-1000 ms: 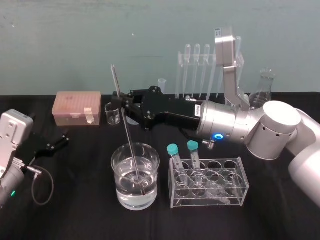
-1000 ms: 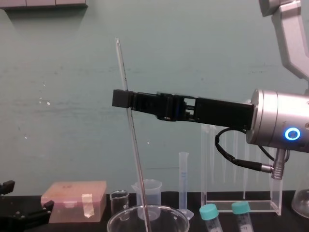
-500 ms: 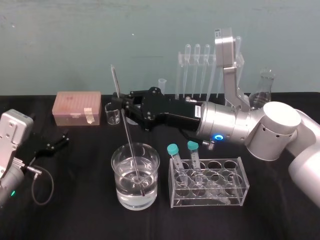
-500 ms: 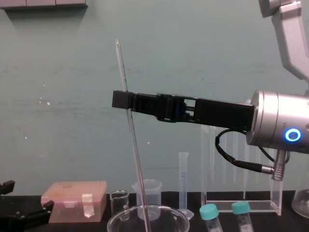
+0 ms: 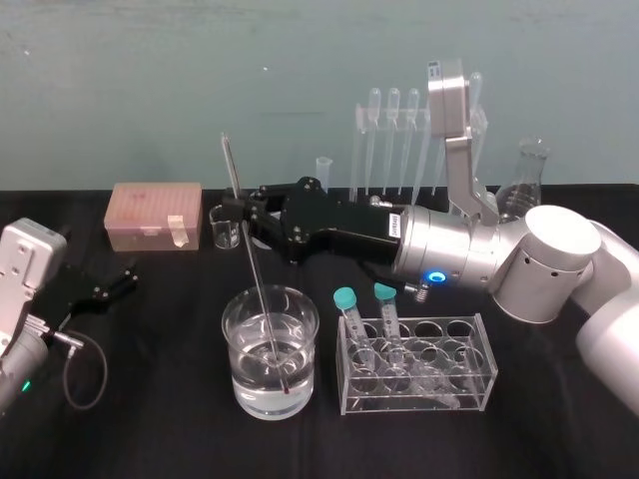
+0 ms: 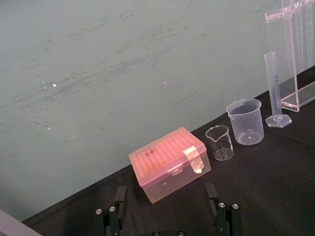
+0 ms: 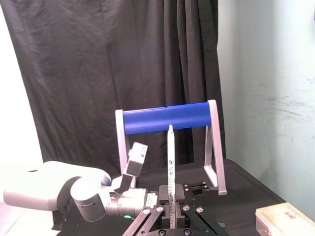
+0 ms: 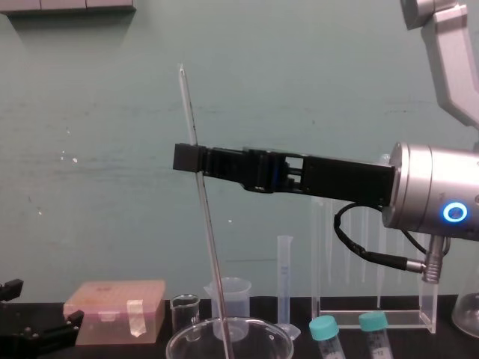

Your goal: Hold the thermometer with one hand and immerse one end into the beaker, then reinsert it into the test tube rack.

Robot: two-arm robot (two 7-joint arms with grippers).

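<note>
Black-draped table (image 5: 150,419) carries a wide clear glass beaker (image 5: 300,374) of water. Above it the right pincer (image 5: 240,210) clenches the long thin glass thermometer (image 5: 258,269), red tip seemingly submerged. Dipping is still under way; return to the low clear acrylic rack (image 5: 357,140) right of the beaker remains. Well left, the left pincer (image 5: 112,284) idles, spread.

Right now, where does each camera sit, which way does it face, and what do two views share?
Head view: high, looking down at the table; right gripper clamps the thermometer in the beaker; left gripper parked at left.
Chest view: low, facing the wall; right gripper enters from the right.
Left wrist view: near the table, facing the pink box; own open fingers.
Right wrist view: along its fingers, toward a black curtain; left arm farther off.
Shared: head and chest both show thermometer, beaker, pink box.
</note>
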